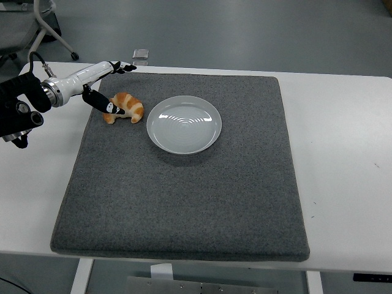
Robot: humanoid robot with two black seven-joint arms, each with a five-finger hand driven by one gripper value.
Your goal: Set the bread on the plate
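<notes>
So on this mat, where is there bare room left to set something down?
The whole near half of the grey mat, below the plate, is bare, and so is the strip right of the plate up to the mat's right edge. The far left corner is crowded: the croissant lies just left of the plate, with the left hand open over it.

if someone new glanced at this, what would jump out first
Probably the golden croissant at the far left of the grey mat, with the robot's left hand reaching in over it, thumb down at its left end and fingers spread past its far side. Just right of it sits an empty white plate, bright against the dark mat.
</notes>
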